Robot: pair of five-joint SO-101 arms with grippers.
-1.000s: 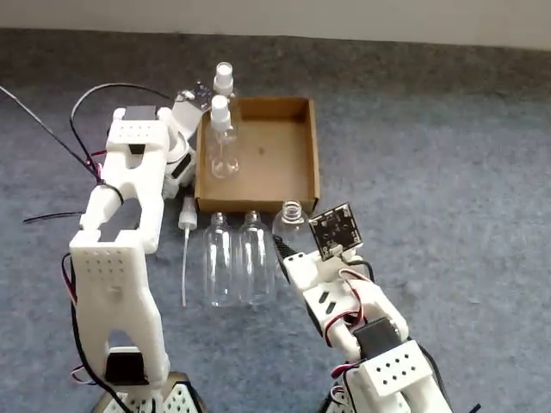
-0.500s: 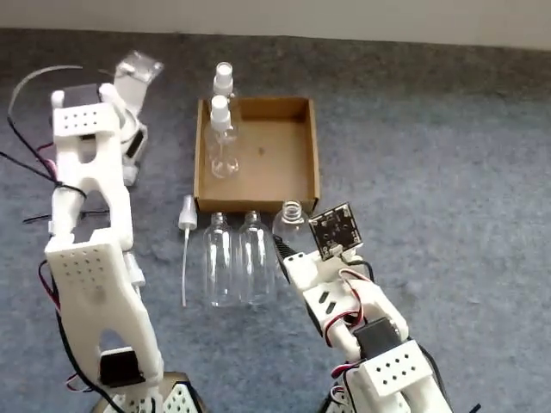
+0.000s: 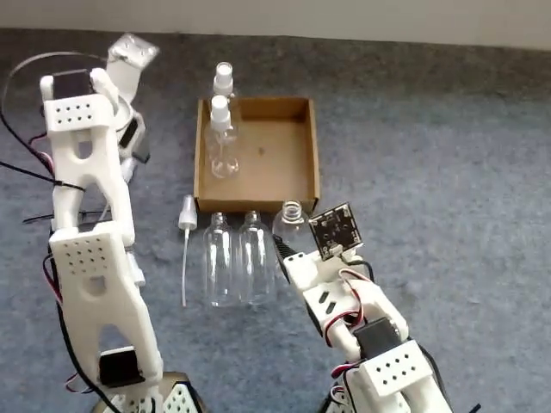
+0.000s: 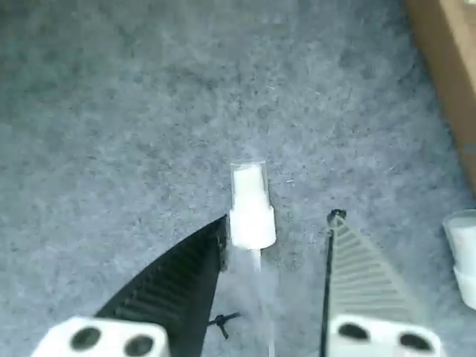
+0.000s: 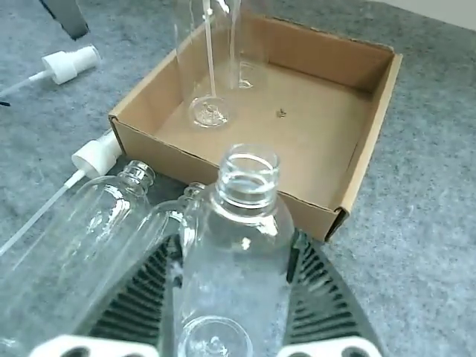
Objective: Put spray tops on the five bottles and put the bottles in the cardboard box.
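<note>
Our left gripper (image 4: 279, 220) hangs with its jaws apart, one on each side of a loose spray top (image 4: 251, 212) that lies flat on the grey carpet (image 4: 111, 89). The dark jaw is just beside its collar, the pale one a little off. We judge this piece light, hard and apt to skid, with a thin dip tube that bends. The wide collar is the place to pinch, never the tube. The wall of the cardboard box (image 4: 457, 67) is near and could be bumped.

Our right gripper (image 5: 236, 242) is clamped on an uncapped bottle (image 5: 238, 223), held upright at lower centre of the high view, just in front of the box. Clear, empty and smooth, it is probably light but slippery, and may twist in the jaws when a top is fitted. Two lying bottles (image 3: 217, 258), also uncapped, rest side by side just left of it. A second spray top (image 3: 186, 217) lies along their left, its long tube toward the frame's bottom. Two capped bottles (image 3: 222, 138) appear to stand in the box's left part.
</note>
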